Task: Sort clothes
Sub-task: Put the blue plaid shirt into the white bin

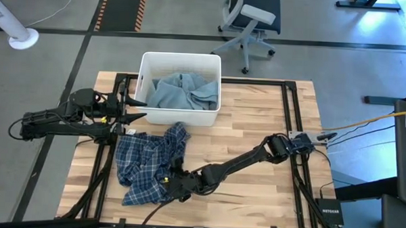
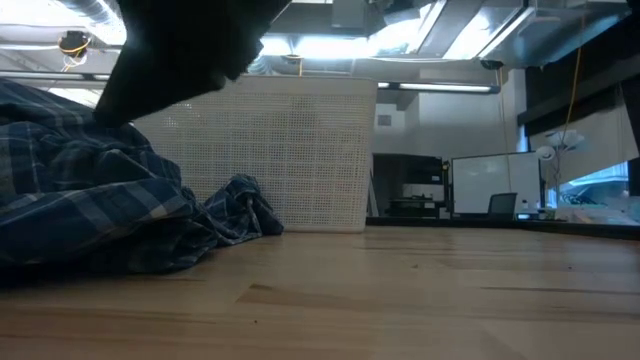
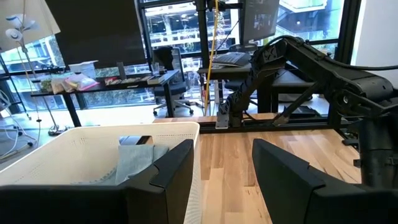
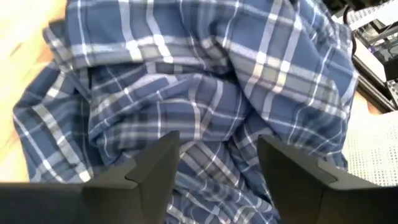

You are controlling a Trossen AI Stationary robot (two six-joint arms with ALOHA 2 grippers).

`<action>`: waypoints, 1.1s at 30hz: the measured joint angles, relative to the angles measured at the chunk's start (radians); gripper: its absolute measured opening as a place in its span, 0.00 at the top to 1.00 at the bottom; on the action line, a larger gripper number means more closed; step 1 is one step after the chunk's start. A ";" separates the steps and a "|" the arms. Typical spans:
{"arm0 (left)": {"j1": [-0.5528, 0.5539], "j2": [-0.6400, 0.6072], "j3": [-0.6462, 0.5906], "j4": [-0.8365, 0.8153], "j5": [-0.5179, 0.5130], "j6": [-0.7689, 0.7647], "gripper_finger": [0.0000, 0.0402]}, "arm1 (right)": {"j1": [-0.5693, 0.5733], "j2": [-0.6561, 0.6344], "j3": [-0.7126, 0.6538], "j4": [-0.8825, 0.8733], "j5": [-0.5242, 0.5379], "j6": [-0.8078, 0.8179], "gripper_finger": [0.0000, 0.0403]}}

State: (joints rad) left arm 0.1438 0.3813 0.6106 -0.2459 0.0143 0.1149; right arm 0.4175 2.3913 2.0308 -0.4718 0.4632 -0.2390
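Blue-and-white plaid fills my right wrist camera: the plaid shirt (image 4: 205, 93) lies crumpled on the wooden table (image 1: 254, 197), on the left half of it, just in front of the white bin (image 1: 180, 62). From above I see my right gripper (image 1: 171, 184) stretched low across the table to the shirt's near edge, at its lower right corner. Its fingers (image 4: 155, 165) stand apart over the folds, with cloth showing in the gap between them. I cannot tell whether they are touching the fabric or hanging just above it, and nothing is pinched.

My left gripper (image 1: 137, 108) sits at the left side of the bin, close to its wall. Its fingers (image 3: 180, 165) are spread and hold nothing; the bin's rim shows just beyond one of them.

Inside the bin a grey-blue piece (image 1: 183, 92) lies bunched, taking up most of the floor. I also catch a corner of it through the left wrist camera, over the rim.

From table height the shirt shows as a dark heap (image 2: 90, 200) on the left, one sleeve end trailing toward the bin's mesh wall, with a dark arm above it.
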 joint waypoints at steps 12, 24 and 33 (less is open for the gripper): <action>0.000 0.000 0.000 0.000 0.000 0.000 0.60 | 0.001 0.000 0.000 -0.053 -0.040 0.023 0.03; 0.000 0.000 0.000 0.000 0.000 0.000 0.60 | 0.019 0.001 -0.001 -0.084 -0.221 0.093 0.10; 0.000 0.000 0.000 0.000 0.000 0.000 0.60 | -0.007 0.001 -0.124 0.098 -0.113 0.046 0.11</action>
State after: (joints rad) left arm 0.1436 0.3813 0.6106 -0.2462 0.0143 0.1150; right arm 0.4110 2.3920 1.9070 -0.3738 0.3506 -0.1933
